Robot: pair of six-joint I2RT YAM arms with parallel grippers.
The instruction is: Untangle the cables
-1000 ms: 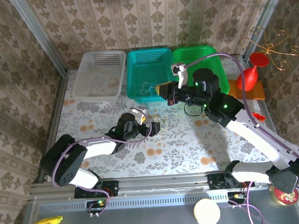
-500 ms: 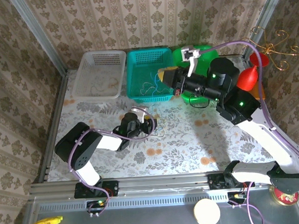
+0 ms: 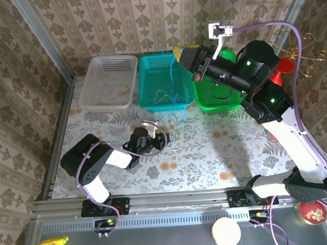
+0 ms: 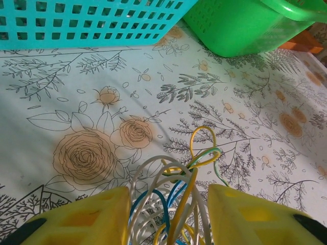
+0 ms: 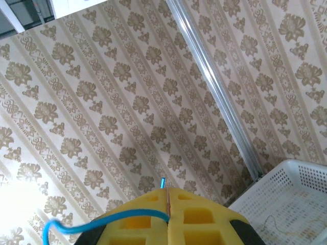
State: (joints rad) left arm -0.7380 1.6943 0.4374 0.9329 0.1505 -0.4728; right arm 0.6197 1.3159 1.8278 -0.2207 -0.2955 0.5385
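A bunch of thin cables (image 4: 190, 162), white, blue, yellow and green, lies looped on the flowered tablecloth. My left gripper (image 4: 168, 191) is part open around this bunch, its yellow fingers on both sides of the loops. From above, the left gripper (image 3: 160, 140) sits low at mid-table with the cables (image 3: 172, 143) poking out to its right. My right gripper (image 3: 181, 55) is raised high over the teal basket (image 3: 148, 79), shut on a single blue cable (image 3: 173, 77) that hangs down toward the basket. In the right wrist view, the blue cable (image 5: 102, 220) leaves the shut pads (image 5: 194, 214) to the left.
Three baskets line the back of the table: a white basket (image 3: 108, 81), the teal one and a green basket (image 3: 220, 99). Both the white and teal baskets hold a few thin wires. A red vase (image 3: 282, 66) stands at the back right. The white basket (image 5: 299, 199) shows at the lower right of the right wrist view.
The right gripper rose from the teal basket's front edge, up and back, drawing the blue cable with it. The left gripper's jaws went from wide open to part open around the bunch.
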